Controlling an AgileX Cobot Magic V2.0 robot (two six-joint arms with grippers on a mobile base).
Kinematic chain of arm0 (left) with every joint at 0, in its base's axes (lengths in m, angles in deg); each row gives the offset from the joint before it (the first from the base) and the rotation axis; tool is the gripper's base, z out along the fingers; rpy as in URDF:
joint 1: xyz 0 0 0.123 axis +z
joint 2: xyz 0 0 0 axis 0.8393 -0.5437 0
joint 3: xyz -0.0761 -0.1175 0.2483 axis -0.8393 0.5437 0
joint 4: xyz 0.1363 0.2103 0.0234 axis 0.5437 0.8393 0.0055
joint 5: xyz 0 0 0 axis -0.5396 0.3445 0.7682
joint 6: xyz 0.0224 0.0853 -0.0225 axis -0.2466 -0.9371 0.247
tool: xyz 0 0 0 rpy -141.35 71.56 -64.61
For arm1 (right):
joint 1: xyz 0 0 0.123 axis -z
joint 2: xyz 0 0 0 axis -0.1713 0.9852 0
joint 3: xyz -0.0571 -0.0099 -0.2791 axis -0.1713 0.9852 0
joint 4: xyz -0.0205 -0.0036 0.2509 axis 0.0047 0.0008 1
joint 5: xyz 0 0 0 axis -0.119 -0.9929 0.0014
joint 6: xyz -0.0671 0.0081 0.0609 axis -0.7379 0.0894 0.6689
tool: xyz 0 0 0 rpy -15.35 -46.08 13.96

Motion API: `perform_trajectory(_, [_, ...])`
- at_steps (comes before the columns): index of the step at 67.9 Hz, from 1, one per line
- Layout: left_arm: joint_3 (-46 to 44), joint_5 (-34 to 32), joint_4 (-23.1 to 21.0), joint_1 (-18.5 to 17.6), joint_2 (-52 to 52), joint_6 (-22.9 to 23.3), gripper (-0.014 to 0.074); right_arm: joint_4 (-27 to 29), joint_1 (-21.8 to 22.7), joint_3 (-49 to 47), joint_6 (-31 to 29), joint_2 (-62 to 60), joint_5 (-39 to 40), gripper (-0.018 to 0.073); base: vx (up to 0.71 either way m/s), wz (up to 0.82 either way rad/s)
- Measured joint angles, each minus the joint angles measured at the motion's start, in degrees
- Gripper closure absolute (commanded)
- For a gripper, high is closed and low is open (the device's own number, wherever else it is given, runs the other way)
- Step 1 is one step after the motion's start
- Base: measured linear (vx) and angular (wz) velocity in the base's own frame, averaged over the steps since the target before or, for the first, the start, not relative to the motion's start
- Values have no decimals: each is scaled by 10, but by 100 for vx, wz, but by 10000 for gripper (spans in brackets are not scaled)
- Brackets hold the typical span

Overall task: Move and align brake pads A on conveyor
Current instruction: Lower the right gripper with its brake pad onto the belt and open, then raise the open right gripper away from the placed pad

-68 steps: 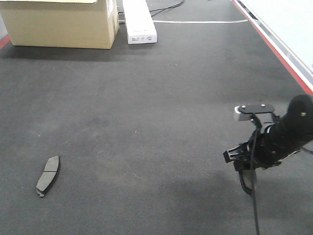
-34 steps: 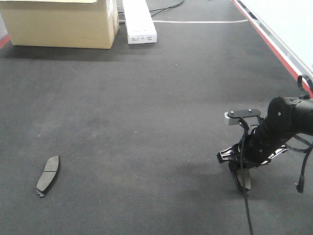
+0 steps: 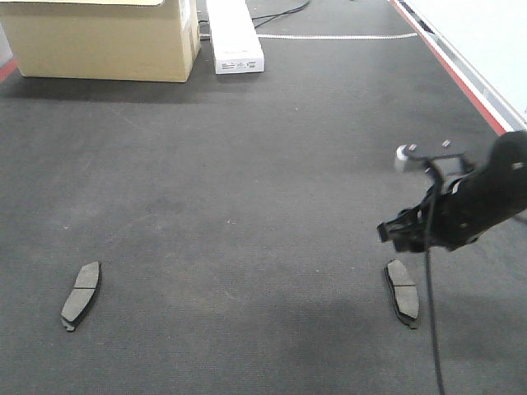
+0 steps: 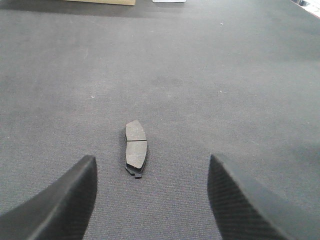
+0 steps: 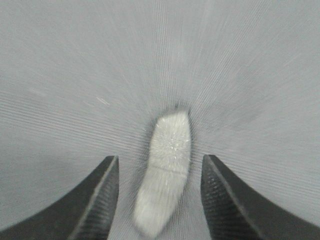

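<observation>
Right gripper point(image 3: 401, 236), jaws released, hovers over the right brake pad point(image 3: 402, 293) on the conveyor point(image 3: 247, 164); left gripper point(image 4: 150, 200), jaws released, faces the left brake pad point(image 4: 136, 149).

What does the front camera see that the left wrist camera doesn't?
Only the front-facing view shows the right gripper over a second brake pad. Only the left wrist view shows the left gripper, its two dark fingers spread wide. Both show the left brake pad lying flat on the dark grey conveyor.
</observation>
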Motion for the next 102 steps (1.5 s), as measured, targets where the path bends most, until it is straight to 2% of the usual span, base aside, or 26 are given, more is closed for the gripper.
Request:
perform_trajectory(35, [0,0,0,0,0,0,136,-2,0,176,-7,-322,29,190,0,0])
perform_trajectory(53, [0,0,0,0,0,0,136,-2,0,266,-7,-503,42,234,0,0])
perform_trajectory(69, [0,0,0,0,0,0,136,-2,0,342,-7,-640,78,233,0,0])
perform_trajectory(86, [0,0,0,0,0,0,136,-2,0,408,-6,-708,146,233,0,0])
perform_trajectory(102, [0,0,0,0,0,0,136,0,0,411,-6,-708,156,233,0,0])
